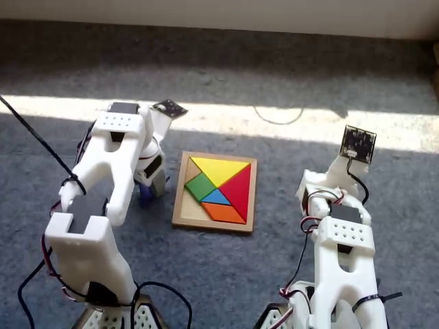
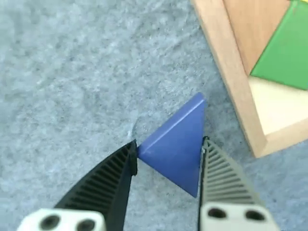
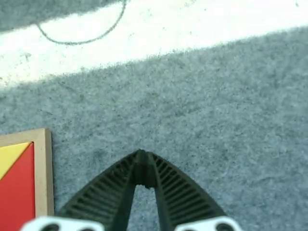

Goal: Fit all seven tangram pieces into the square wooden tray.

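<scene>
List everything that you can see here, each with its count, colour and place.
tray: one, wooden, on the carpet between the arms
pieces in tray: six, yellow, green, red, light blue, orange, brown
blue triangle: one, dark blue, beside the tray
cable: one, dark, on the sunlit strip of carpet
carpet: one, grey, under everything
left gripper: one, shut on the blue triangle
right gripper: one, black, shut, over bare carpet beside the tray
</scene>
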Motion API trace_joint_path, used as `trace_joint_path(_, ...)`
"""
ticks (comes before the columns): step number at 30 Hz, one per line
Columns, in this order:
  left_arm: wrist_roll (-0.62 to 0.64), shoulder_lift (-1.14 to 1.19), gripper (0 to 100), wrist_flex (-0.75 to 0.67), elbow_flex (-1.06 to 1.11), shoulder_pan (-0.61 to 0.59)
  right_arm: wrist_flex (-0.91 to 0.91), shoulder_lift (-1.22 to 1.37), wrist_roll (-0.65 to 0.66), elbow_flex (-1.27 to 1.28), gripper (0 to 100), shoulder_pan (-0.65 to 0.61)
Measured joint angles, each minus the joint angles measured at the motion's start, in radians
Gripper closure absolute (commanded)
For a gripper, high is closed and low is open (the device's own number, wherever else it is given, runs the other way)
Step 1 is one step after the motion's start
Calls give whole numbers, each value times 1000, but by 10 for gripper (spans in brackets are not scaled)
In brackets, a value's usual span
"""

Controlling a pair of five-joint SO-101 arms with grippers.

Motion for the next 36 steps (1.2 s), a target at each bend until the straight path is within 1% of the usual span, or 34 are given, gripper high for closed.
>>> trace_joint_path(7, 161, -169, 885, 78, 0, 57, 0, 0, 0, 0, 994, 0)
trace_joint_path(11, 267, -203, 885, 121, 0, 107, 0, 0, 0, 0, 994, 0)
trace_joint_path(15, 408, -204, 885, 140, 0, 152, 0, 0, 0, 0, 994, 0)
trace_joint_path(23, 720, -204, 885, 140, 0, 233, 0, 0, 0, 0, 994, 0)
trace_joint_path(28, 1008, -204, 885, 140, 28, 310, 0, 0, 0, 0, 994, 0)
trace_joint_path(30, 1122, -204, 884, 115, 80, 345, 0, 0, 0, 0, 994, 0)
trace_joint_path(32, 1223, -204, 881, 57, 141, 382, 0, 0, 0, 0, 994, 0)
trace_joint_path(34, 1289, -204, 880, -11, 199, 413, 0, 0, 0, 0, 994, 0)
trace_joint_path(36, 1324, -204, 880, -69, 236, 425, 0, 0, 0, 0, 994, 0)
